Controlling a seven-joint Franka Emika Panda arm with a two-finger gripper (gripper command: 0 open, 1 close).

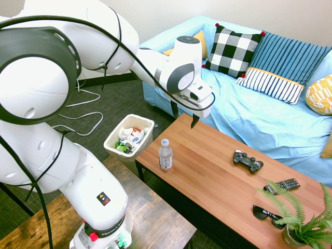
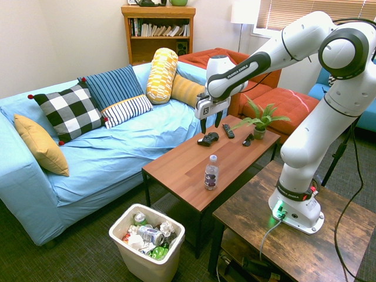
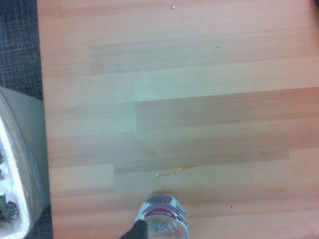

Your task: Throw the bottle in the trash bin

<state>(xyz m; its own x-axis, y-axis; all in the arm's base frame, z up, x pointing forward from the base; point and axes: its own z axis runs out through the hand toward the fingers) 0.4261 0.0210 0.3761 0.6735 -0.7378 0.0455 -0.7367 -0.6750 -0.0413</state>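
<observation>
In the first exterior view, the bottle (image 1: 165, 157) stands upright on the coffee table (image 1: 223, 161), seven o'clock from the empty, wide-spread jaws.

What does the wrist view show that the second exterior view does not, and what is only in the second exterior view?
Only the wrist view shows a thin, string-like mark on the tabletop. Only the second exterior view shows the blue sofa, the bookshelf, the game controller and the potted fern. Both show the bottle, the wooden coffee table and part of the trash bin.
</observation>
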